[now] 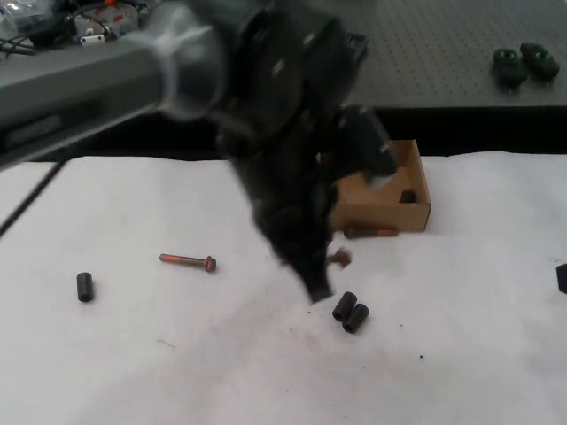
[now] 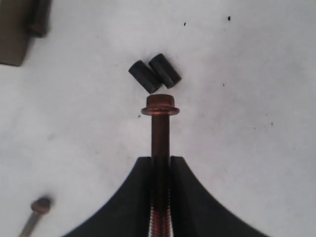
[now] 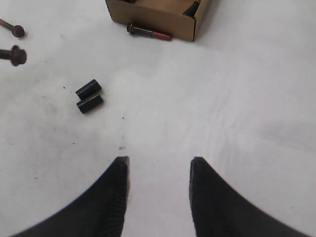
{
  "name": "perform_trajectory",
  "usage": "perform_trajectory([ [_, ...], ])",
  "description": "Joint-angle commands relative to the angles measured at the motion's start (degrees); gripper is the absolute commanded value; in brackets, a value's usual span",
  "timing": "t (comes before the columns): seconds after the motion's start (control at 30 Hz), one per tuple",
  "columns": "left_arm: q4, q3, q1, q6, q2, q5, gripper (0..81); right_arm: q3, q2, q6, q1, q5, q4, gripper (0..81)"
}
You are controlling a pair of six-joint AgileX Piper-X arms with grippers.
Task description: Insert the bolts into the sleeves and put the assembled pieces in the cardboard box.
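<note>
The left gripper (image 2: 160,165) is clamped on a bolt's (image 2: 160,128) threaded end, its head towards the two sleeves (image 2: 154,74) well below, probably to lay the bolt down elsewhere. The cardboard box (image 1: 416,190) waits at one o'clock from them. The right gripper (image 3: 159,170) hovers, jaws apart, likely ready for a sleeve

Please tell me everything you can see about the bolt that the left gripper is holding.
The bolt looks like copper-coloured metal, with a flanged head, a smooth shank and thread near its tail. The left gripper is shut on the threaded end, so head and shank stick out ahead of it. The head points toward two black sleeves lying side by side on the white sheet, but is held well above them, not touching them. No sleeve is on the shank.
</note>
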Motion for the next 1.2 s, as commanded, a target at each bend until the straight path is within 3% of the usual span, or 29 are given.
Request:
perform_trajectory([
  [0.0, -9.7, 17.1, 2.0, -3.1, -8.3, -0.3, 0.6, -0.2, 0.8, -0.5, -0.4, -0.3, -2.1, 30.3],
  [0.27, -17.3, 30.8, 7.1, -3.9, -8.5, -2.3, 0.6, -0.2, 1.4, -0.3, -0.4, -0.8, -3.3, 30.3],
  [0.63, -17.1, 34.1, 10.2, -3.2, -8.3, -2.3, 0.9, -0.2, 1.4, -0.1, -0.4, -0.8, -3.3, 30.3],
  [0.73, -15.8, 34.2, 10.2, -2.5, -8.3, -1.7, 15.8, -0.2, 1.4, 0.8, -0.4, -1.0, -3.3, 30.3],
  [0.83, -14.7, 34.2, 10.2, -2.5, -8.3, -3.2, 46.3, -0.2, 1.4, 0.8, -0.4, -1.8, -3.3, 30.3],
  [0.87, -14.3, 34.2, 10.2, -2.5, -8.3, -4.5, 51.9, -0.2, 1.4, 0.8, -0.4, -1.8, -3.3, 30.3],
  [1.03, -11.5, 33.9, 10.2, -2.1, -8.3, -4.2, 40.7, -0.2, 1.4, 0.8, -0.4, -1.8, -3.3, 30.3],
  [1.17, -11.8, 34.0, 10.2, -1.8, -8.3, -3.7, 40.3, -0.2, 1.4, 0.8, -0.4, -1.8, -3.3, 30.3],
])
